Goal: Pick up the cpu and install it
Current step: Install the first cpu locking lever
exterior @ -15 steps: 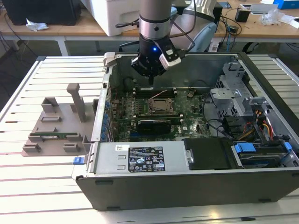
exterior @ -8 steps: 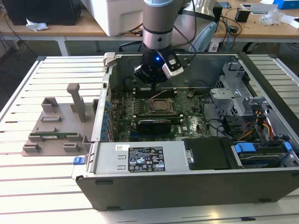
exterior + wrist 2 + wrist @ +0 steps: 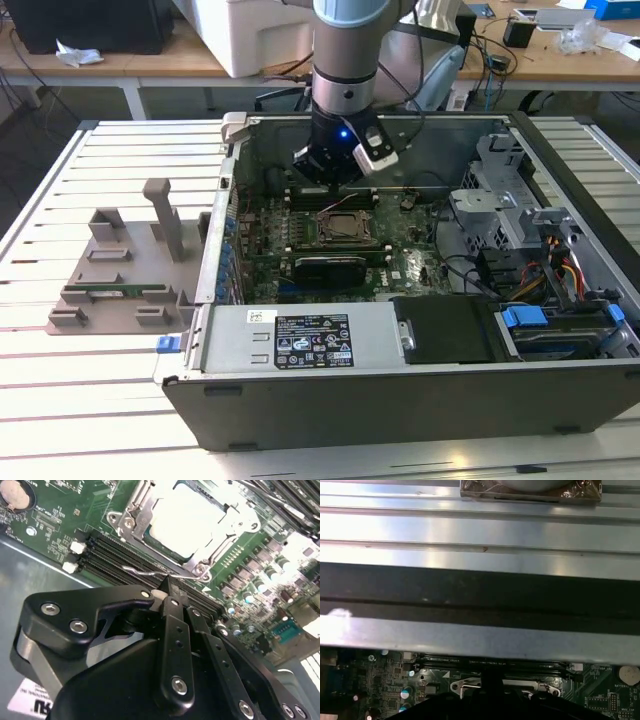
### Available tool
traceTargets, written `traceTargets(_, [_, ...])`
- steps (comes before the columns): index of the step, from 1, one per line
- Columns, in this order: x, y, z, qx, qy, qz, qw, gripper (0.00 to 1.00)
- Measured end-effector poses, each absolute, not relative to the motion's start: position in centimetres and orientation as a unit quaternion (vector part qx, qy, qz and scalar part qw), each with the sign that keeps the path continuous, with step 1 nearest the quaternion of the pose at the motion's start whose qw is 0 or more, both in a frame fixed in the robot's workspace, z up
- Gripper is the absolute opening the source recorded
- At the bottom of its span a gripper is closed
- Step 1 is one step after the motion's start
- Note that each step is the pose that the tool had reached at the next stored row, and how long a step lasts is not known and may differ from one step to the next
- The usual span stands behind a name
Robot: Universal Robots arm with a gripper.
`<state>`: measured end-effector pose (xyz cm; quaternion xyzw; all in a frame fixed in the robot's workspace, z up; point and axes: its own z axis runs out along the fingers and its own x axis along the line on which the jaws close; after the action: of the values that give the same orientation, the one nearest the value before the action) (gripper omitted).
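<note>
Arm (image 3: 343,50) is descending vertically from the top centre of the exterior view, wrist pointing straight down, a blue light glowing on the wrist section. End effector (image 3: 335,170) is sitting in the upper middle of that frame. In the second wrist view the black fingers (image 3: 175,630) are lying pressed together, tips meeting at the frame's centre.
</note>
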<state>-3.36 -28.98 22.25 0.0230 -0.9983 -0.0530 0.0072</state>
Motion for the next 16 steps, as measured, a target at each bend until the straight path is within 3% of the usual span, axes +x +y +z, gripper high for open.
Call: traceTargets(16, [-0.3, -29.0, 20.7, 0.023, -0.999, -0.048, 0.011, 0.11])
